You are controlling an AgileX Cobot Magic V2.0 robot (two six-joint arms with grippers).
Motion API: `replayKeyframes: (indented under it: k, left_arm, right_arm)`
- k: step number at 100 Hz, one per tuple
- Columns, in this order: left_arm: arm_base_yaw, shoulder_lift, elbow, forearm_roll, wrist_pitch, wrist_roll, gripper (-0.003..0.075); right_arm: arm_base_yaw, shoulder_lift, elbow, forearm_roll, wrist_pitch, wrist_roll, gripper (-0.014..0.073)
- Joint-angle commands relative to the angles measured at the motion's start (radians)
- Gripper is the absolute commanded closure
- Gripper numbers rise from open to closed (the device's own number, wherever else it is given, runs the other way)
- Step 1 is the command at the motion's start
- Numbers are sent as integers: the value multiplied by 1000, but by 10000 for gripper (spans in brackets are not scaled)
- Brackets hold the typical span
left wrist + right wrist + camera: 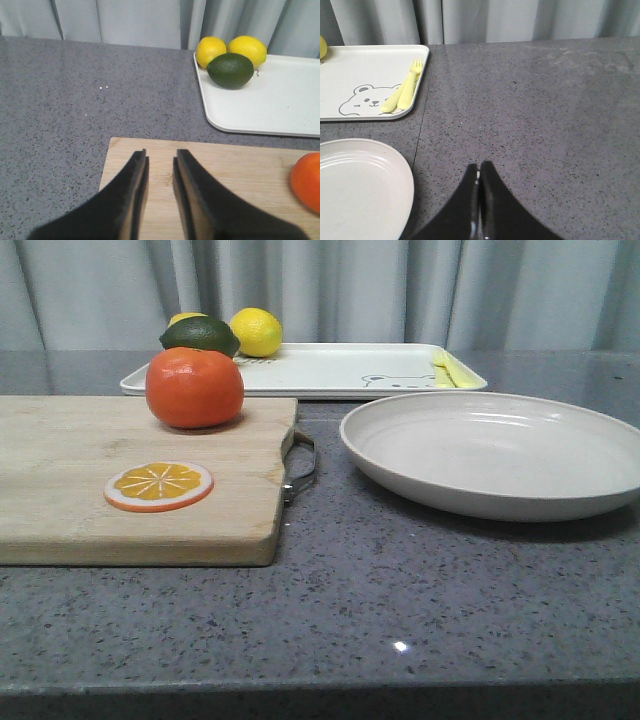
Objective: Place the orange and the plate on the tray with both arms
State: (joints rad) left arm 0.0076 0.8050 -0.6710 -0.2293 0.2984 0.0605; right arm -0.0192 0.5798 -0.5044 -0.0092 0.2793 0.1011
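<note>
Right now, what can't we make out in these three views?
- Front view: neither arm shows; the second lemon is mostly behind the lime.
- Left wrist view: the orange is cut by the frame edge; the plate is absent.
- Right wrist view: plate and tray are cropped; the orange is absent.
- Right tool: tips look closed.

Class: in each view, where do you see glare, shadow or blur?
Front view: a bright glint on the counter, a dark shadow under the plate. Left wrist view: the gripper looks soft. Right wrist view: pale sheen across the counter.
</note>
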Motion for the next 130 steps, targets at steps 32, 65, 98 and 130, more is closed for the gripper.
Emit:
replayKeyframes:
  k: [32, 65, 98, 130]
  left_arm:
    - [-148, 190, -177, -3, -19, 38, 169]
    - [-338, 401, -366, -47, 68, 36, 172]
    - [-425, 667, -639, -92, 309, 36, 172]
    - [-425, 811, -784, -97, 458, 36, 172]
  right_arm:
    - [-4, 8, -37, 1, -80, -7, 652]
    - [-4, 8, -37, 1, -80, -7, 652]
    - [-4, 8, -37, 1, -81, -7, 652]
    - [-4, 8, -37, 1, -81, -7, 652]
